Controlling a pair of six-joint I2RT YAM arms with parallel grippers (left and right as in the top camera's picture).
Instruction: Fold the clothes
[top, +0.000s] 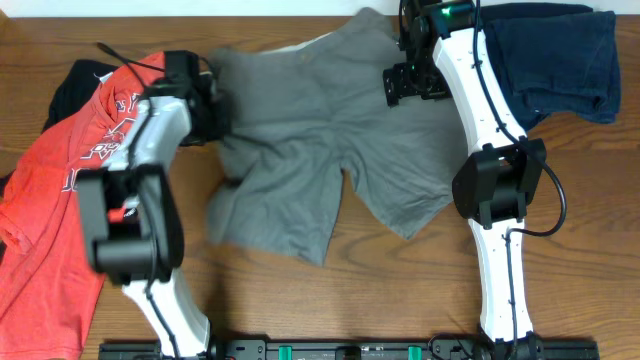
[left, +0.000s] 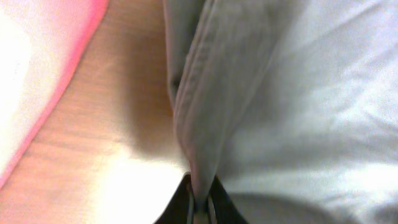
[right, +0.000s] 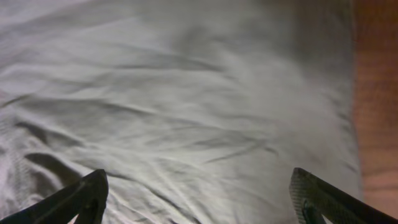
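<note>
Overhead: grey shorts (top: 300, 170) lie spread mid-frame on the desk (top: 400, 300), with a red T-shirt (top: 45, 200) at far left.

Left wrist: at bottom centre, the left pincer (left: 200, 210) is clamped on a seamed edge of the shorts.

Right wrist: the right pincer (right: 202, 199) hangs over the cloth, its jaws apart.

This looks like the gripping step. Next, the right one needs to pinch an edge.

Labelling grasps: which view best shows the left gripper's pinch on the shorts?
Left wrist: left gripper shut on a fold of the grey shorts. Overhead: its own body hides the pinch. Right wrist: only cloth.
</note>
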